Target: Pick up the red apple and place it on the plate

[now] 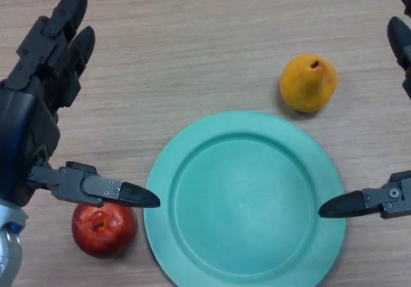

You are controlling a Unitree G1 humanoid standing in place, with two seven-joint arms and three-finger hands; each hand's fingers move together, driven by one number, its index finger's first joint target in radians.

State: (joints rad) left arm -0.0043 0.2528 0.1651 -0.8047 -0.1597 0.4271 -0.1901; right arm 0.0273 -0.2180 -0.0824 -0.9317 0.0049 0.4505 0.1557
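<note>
While the red apple [104, 228] sits on the wooden bench [205, 43] just left of the green plate [244, 200], the left hand [29, 113] hangs above it, released, fingers straight and thumb reaching over the apple's top toward the plate rim. At the right edge the right hand [385, 200] also looks relaxed, its thumb over the plate's right rim. A yellow pear [308, 83] lies just beyond the plate

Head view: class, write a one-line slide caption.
Open left hand hovers above the red apple beside an empty green plate.
</note>
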